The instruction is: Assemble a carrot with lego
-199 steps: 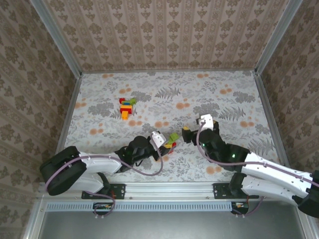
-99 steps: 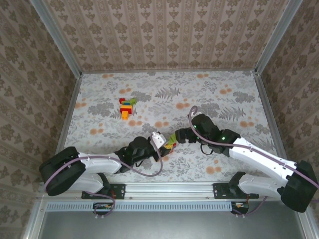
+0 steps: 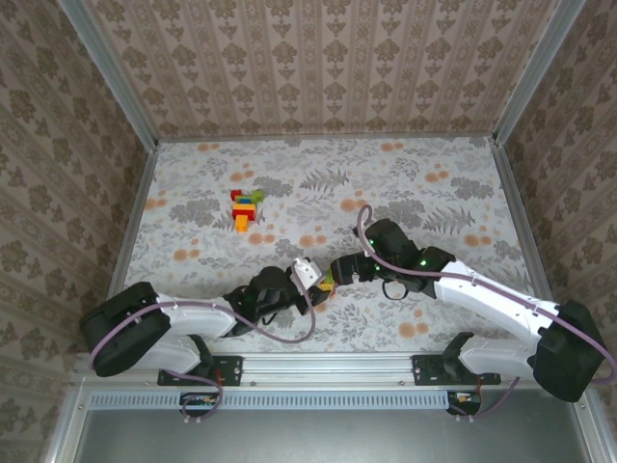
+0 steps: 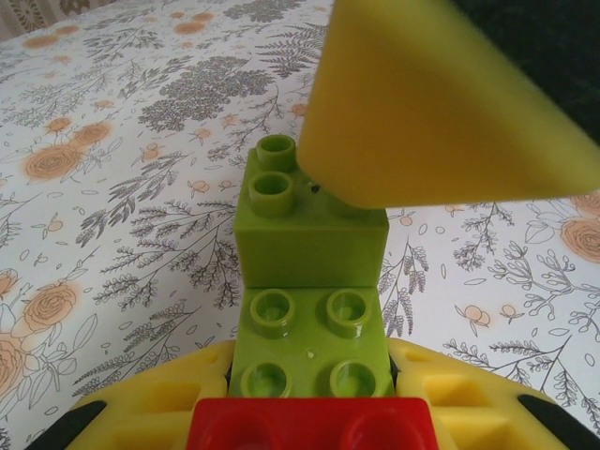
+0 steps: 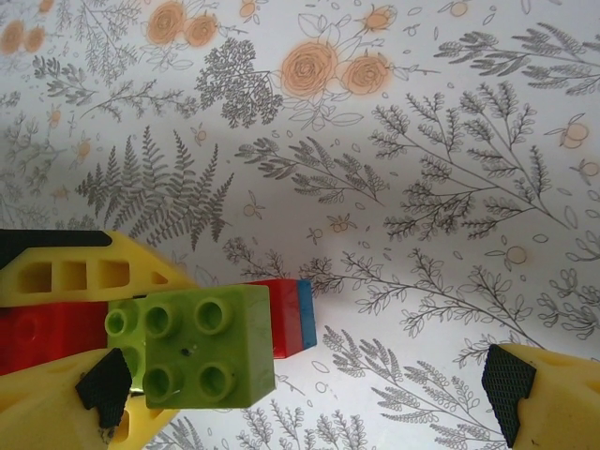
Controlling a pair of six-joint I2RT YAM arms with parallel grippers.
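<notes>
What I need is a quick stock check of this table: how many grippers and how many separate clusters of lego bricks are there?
Yellow-fingered two-finger grippers: 2, the left gripper and the right gripper
Clusters of small studded plastic lego bricks: 2, the loose multicoloured pile and the green, red and blue stack clamped by the left gripper
Total: 4

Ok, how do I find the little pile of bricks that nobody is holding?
Start at the flowery tabletop and look to its far left part, well away from both robot arms. There lies a small heap of studded plastic bricks in red, orange, green and blue. Unlike the lime green studded brick gripped in the jaws of the left arm near the front, nothing touches this heap.
</notes>
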